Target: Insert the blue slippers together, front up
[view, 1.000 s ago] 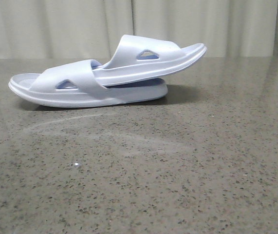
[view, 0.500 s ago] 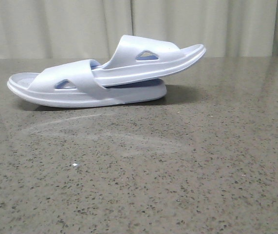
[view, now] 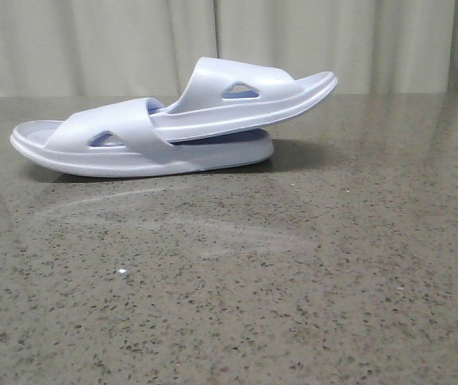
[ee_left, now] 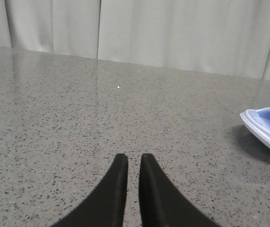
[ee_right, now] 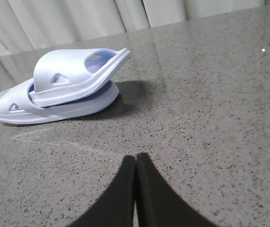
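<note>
**Two slippers nested, both arms clear**

Two blue slippers [view: 172, 124] lie joined near the far edge of the table [view: 293, 281], toward its far-left part. The lower slipper [view: 132, 152] sits flat on its sole. The upper slipper [view: 245, 96] has one end pushed under the lower one's strap, and its other end sticks out to the right, tilted up and off the surface. Both lie sole down, straps on top.

Judging by how they lie, the inserting step looks done, or very nearly. The left pincer [ee_left: 129, 158] is low over bare table, its fingers nearly together with a thin gap between them, holding nothing; only the tip of a slipper shows at the side of its view. The right pincer [ee_right: 135, 157] has its fingers pressed together, also empty, well apart from the pair.

If anything remains, it would be checking the fit: the raised end might call for a gentle push further under the strap, with the lower slipper steadied so it does not slide on the smooth top.

That top is dark grey speckled stone, polished enough to show soft reflections. Pale pleated curtains [view: 333, 40] hang behind the far edge.
</note>
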Controlling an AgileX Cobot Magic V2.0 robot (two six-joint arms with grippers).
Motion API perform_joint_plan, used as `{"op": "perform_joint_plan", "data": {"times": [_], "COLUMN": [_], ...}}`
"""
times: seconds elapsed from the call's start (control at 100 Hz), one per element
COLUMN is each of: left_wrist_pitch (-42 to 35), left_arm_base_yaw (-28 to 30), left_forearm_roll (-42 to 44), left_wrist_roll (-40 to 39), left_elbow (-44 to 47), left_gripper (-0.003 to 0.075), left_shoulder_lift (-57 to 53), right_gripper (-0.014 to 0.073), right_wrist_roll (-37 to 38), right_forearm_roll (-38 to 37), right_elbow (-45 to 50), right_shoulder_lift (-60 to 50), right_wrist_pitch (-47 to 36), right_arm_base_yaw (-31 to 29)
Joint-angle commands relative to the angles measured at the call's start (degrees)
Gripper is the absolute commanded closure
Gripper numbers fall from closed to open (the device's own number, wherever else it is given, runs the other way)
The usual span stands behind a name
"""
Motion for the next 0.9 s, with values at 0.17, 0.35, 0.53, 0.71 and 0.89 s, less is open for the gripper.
{"op": "perform_joint_plan", "data": {"times": [0.17,0.35,0.53,0.71,0.89], "left_wrist_pitch": [-4.0,-4.0,-4.0,-4.0,-4.0], "left_arm_base_yaw": [0.3,0.3,0.3,0.3,0.3], "left_forearm_roll": [0.0,0.0,0.0,0.0,0.0], "left_wrist_roll": [-0.4,-0.4,-0.4,-0.4,-0.4], "left_elbow": [0.5,0.5,0.5,0.5,0.5], "left_gripper": [0.0705,0.0705,0.0705,0.0705,0.0705], "left_shoulder_lift": [-1.7,-1.7,-1.7,-1.7,-1.7], "right_gripper": [0.0672,0.0672,0.0672,0.0672,0.0672], "right_wrist_roll": [-0.7,-0.7,-0.7,-0.7,-0.7], "right_forearm_roll": [0.0,0.0,0.0,0.0,-6.9], "right_elbow": [-1.5,-1.5,-1.5,-1.5,-1.5], "right_shoulder_lift": [0.1,0.1,0.1,0.1,0.1], "right_wrist_pitch": [-0.7,-0.7,-0.7,-0.4,-3.4], "right_arm_base_yaw": [0.1,0.1,0.1,0.1,0.1]}}
